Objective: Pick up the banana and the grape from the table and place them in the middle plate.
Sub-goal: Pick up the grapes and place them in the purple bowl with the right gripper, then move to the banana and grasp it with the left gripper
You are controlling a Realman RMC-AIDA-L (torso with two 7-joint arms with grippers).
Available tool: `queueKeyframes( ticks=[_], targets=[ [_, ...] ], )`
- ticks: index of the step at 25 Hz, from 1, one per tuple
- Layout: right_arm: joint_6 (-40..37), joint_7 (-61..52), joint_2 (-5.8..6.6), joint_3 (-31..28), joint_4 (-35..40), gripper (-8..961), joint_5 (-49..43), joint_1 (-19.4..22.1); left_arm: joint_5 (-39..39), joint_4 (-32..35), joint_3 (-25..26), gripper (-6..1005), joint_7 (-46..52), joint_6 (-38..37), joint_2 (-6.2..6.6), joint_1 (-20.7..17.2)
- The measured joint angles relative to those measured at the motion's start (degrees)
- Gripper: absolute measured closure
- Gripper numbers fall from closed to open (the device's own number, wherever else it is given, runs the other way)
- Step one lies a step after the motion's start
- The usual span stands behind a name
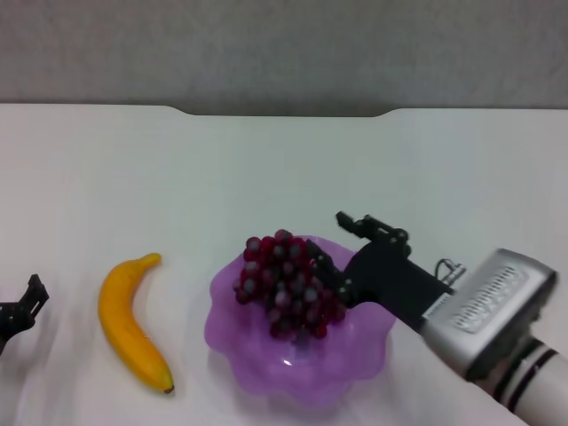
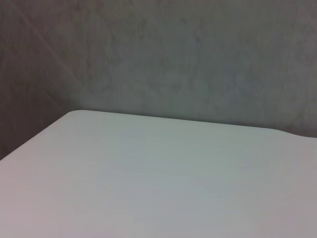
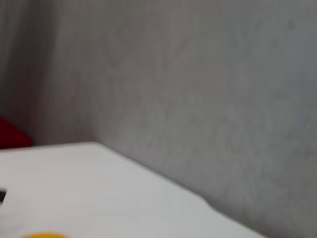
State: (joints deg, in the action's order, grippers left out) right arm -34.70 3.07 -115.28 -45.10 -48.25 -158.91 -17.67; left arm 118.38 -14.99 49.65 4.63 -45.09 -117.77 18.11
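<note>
We see soft, even, diffuse lighting in the head view; the table (image 1: 266, 169) reads bright white, slightly washed out. Faint soft shadows sit under the banana (image 1: 131, 321) and around the middle plate (image 1: 266, 373), whose purple rim glows translucent. The head view is mildly soft throughout. Both wrist views are dimmer and greyish; the right wrist view is heavily blurred, no sharp edges.

Plain grey wall (image 1: 284, 49) behind — dull, textured, evenly lit, red patch (image 3: 12, 135) at edge
</note>
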Motion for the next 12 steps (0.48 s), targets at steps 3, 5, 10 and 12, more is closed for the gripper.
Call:
queueKeyframes(
  ticks=[3,5,10,12],
  targets=[
    [-9.01,-4.80,-0.16,1.30,5.45,465,0.00,-0.91,0.00,-0.11,-0.09,120,-0.05,0.00,0.00,0.11],
    [-13.32,-9.39,-0.19,1.08,7.59,381,0.29,-0.95,0.00,-0.02,-0.12,120,-0.05,0.00,0.00,0.11],
    [-19.99,-22.56,0.09,-1.87,14.94,185,5.19,-1.49,0.01,-0.19,-0.17,120,0.18,0.00,0.00,0.10],
    [-22.49,-26.58,0.10,-1.54,19.59,196,5.65,-3.18,0.08,-0.38,-0.19,120,0.38,0.00,0.00,0.09]
  ],
)
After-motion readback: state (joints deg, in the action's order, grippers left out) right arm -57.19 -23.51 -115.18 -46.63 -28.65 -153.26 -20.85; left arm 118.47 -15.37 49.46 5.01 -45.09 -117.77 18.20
